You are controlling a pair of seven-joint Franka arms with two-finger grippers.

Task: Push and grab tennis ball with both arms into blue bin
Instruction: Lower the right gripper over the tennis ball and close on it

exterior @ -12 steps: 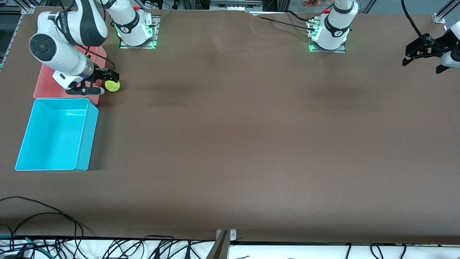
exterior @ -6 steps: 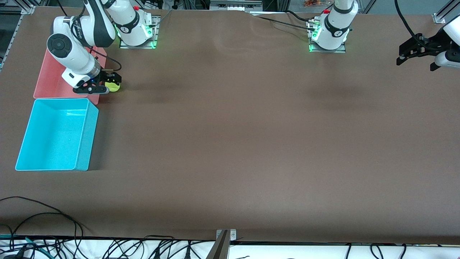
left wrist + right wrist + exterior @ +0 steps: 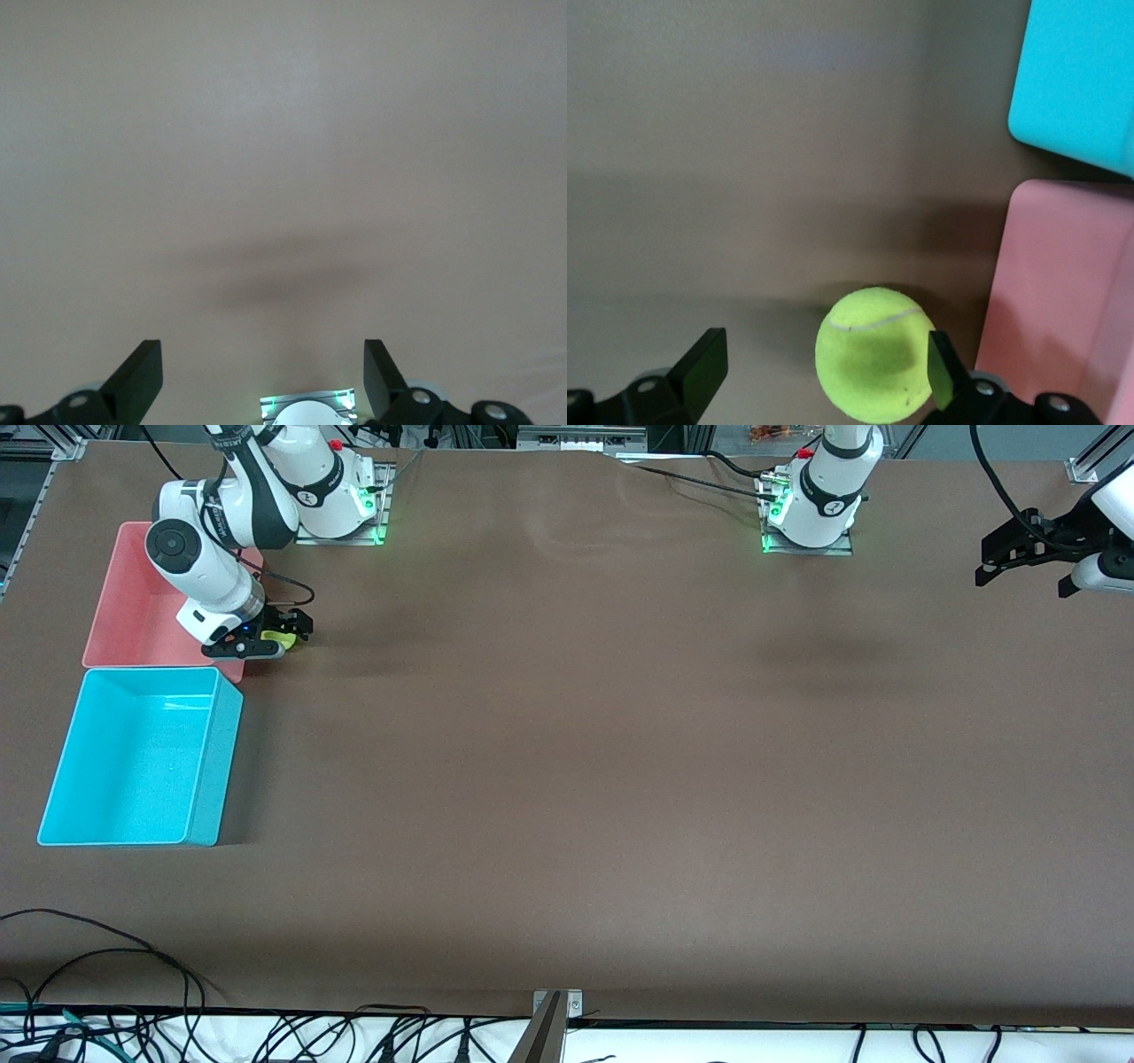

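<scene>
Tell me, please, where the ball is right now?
In the front view the ball lies on the table beside the pink bin, at the right arm's end, between the open fingers of the right end effector.

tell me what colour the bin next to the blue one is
Pink; the pink bin shows best in the front view, beside the blue bin.

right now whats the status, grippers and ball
Right gripper open, low around the tennis ball on the table beside the pink bin. Left gripper open, waiting over the table's left-arm end. Blue bin empty, nothing blocking.
</scene>
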